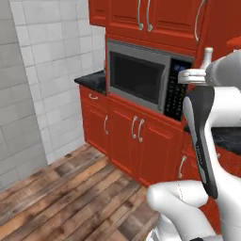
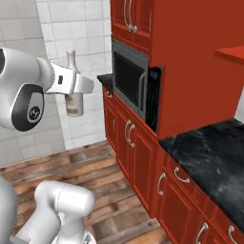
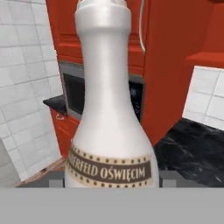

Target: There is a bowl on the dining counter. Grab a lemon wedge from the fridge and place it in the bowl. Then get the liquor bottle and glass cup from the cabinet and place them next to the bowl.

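A: Tool (image 2: 75, 86) state?
B: Clamped on the liquor bottle (image 3: 109, 118), held upright in the air left of the microwave (image 2: 131, 81), well above the wood floor (image 1: 66, 188).
A: Label text?
B: Brown band reading "…ERFELD OŚWIĘCIM"; first letters hidden.

One liquor bottle (image 3: 109, 109), one microwave (image 1: 143, 80), two black countertops (image 2: 209, 157).
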### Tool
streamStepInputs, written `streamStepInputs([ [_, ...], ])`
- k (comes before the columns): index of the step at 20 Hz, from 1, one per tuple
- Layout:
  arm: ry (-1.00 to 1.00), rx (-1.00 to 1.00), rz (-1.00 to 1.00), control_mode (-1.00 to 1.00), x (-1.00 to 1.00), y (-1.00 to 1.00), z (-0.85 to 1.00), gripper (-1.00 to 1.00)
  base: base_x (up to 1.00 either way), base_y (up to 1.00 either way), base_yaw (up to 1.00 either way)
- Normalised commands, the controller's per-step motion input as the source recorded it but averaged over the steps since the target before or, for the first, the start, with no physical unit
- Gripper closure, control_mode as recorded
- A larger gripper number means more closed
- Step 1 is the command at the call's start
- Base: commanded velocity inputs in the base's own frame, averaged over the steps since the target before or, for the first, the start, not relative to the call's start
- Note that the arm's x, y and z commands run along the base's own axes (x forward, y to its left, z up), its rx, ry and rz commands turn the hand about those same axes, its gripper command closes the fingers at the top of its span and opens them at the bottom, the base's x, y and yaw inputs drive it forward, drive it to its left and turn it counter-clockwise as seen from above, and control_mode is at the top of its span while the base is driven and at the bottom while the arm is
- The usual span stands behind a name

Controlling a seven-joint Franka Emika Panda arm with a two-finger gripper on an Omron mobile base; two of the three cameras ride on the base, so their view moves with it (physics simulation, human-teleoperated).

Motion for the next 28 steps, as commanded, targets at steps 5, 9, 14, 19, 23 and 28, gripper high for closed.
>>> streamStepInputs([
  [5, 0.0, 0.0, 0.0, 1.0, 0.0, 0.0, 0.0, 1.0, -0.16, 0.29, 0.82],
  [9, 0.0, 0.0, 0.0, 1.0, 0.0, 0.0, 0.0, 1.0, 0.63, 0.33, 0.62],
  [14, 0.0, 0.0, 0.0, 1.0, 0.0, 0.0, 0.0, 1.0, 1.0, 0.15, 0.41],
  [19, 0.0, 0.0, 0.0, 1.0, 0.0, 0.0, 0.0, 1.0, 1.0, 0.0, 0.36],
  [23, 0.0, 0.0, 0.0, 1.0, 0.0, 0.0, 0.0, 1.0, 1.0, 0.0, 0.35],
  [28, 0.0, 0.0, 0.0, 1.0, 0.0, 0.0, 0.0, 1.0, 1.0, 0.0, 0.47],
])
